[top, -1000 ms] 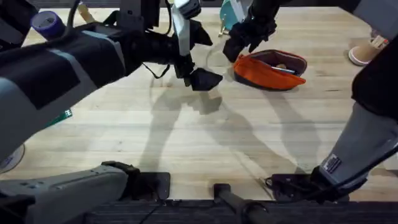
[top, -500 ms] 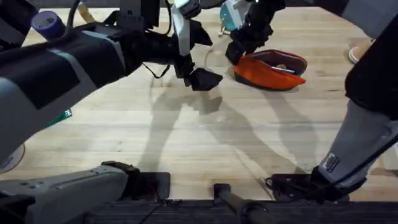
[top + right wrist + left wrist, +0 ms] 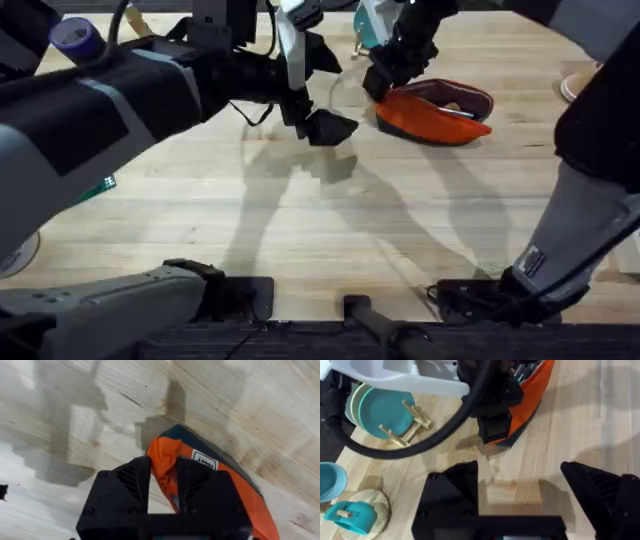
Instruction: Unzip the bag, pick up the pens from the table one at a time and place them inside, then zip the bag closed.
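Note:
The orange bag [image 3: 432,115] lies open at the far middle of the table [image 3: 330,220], its dark lining showing. A silver-grey pen [image 3: 459,112] lies inside the opening; I cannot make out a second pen. My right gripper [image 3: 381,84] is at the bag's left end, part open around the orange fabric [image 3: 161,460]. My left gripper [image 3: 318,124] hovers just left of the bag, open and holding nothing. In the left wrist view it [image 3: 520,495] faces the bag [image 3: 532,395] and the right gripper's black fingers [image 3: 492,425].
A teal plate with wooden sticks [image 3: 385,410], a blue cup [image 3: 329,482] and a teal cup on a wooden disc [image 3: 352,515] stand at the far side. A purple tape roll [image 3: 75,38] sits far left, a pink cup [image 3: 585,85] far right.
My right gripper has partly closed around the bag's left end. The left arm has stayed put.

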`<state>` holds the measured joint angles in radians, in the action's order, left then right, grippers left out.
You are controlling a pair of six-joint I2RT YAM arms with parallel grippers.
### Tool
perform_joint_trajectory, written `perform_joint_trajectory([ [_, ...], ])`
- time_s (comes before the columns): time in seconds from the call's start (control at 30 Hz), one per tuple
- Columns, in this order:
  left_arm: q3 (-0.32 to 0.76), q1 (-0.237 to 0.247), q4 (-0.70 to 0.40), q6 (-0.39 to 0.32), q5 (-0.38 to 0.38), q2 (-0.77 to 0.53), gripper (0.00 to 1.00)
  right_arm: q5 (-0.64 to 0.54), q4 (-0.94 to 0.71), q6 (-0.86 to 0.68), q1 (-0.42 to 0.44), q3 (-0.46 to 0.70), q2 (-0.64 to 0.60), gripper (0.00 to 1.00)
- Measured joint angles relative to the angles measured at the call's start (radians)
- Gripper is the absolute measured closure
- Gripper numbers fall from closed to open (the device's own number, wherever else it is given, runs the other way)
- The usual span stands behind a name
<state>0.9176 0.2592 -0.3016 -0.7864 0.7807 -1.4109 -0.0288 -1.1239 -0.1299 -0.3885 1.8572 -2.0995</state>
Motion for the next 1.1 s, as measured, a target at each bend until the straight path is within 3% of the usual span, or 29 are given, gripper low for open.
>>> perform_joint_trajectory([
  [0.37, 0.0, 0.0, 0.0, 0.0, 0.0, 0.0, 0.005, 0.007, 0.002, 0.016, 0.0, 0.0, 0.0, 0.779],
  [1.1, 0.0, 0.0, 0.0, 0.0, 0.0, 0.0, 0.005, 0.023, 0.001, 0.048, 0.001, 0.001, 0.0, 0.765],
])
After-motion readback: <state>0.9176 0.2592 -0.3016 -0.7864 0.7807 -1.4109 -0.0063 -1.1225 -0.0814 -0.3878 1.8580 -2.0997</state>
